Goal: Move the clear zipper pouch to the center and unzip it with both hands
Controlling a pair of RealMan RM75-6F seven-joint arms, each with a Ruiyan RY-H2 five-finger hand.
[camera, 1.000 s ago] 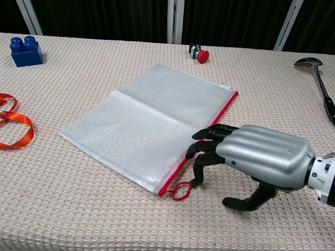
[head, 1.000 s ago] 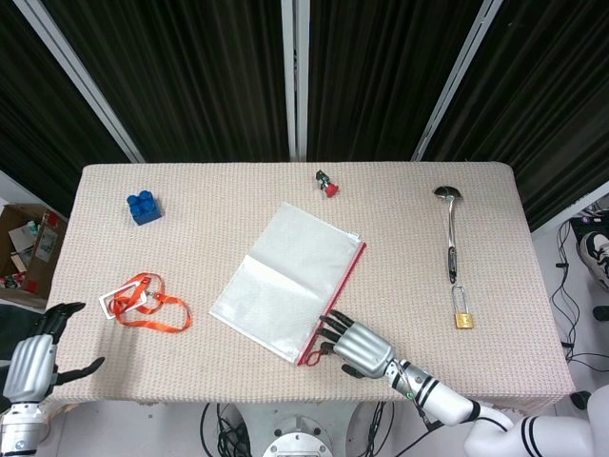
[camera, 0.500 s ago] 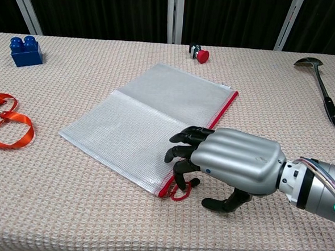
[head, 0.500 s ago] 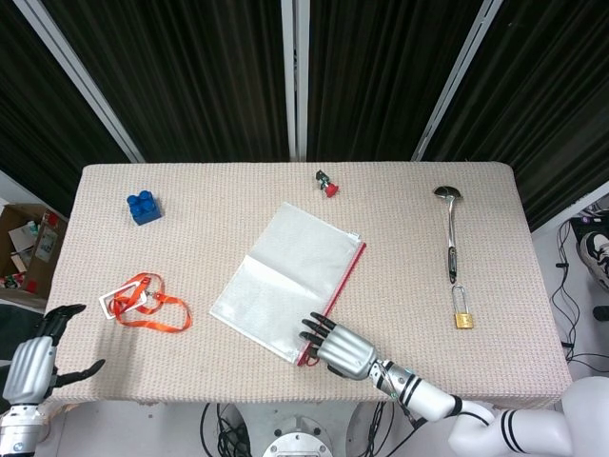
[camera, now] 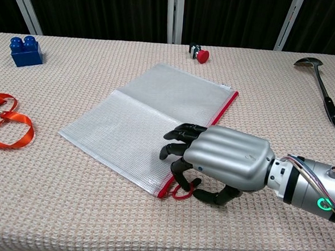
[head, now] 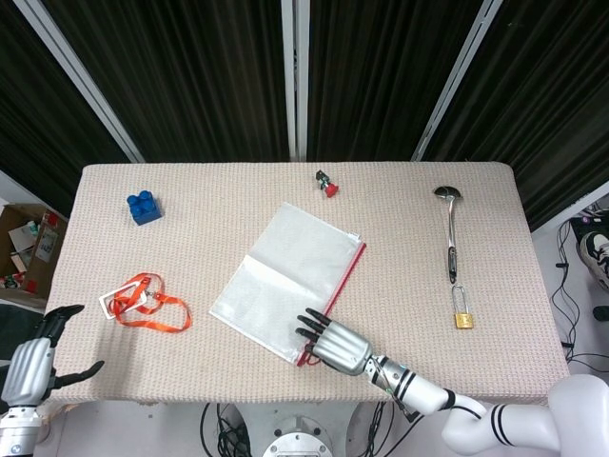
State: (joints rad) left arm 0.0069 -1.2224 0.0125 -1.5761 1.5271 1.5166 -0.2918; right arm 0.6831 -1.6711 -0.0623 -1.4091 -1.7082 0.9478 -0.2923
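The clear zipper pouch lies flat at the table's middle, its red zipper along the right edge. My right hand covers the pouch's near corner. Its fingers reach over the zipper end and onto the plastic, and its thumb curls in beside the red pull loop. Whether the loop is pinched is hidden by the fingers. My left hand hangs off the table's near left corner, fingers apart and holding nothing; the chest view does not show it.
A blue brick sits at the far left and an orange lanyard at the near left. A small red knob lies behind the pouch. A ladle and a padlock lie at the right.
My right hand has slid left onto the pouch's near corner, and its thumb has curled in toward the red pull loop. The pouch and left hand have stayed put.
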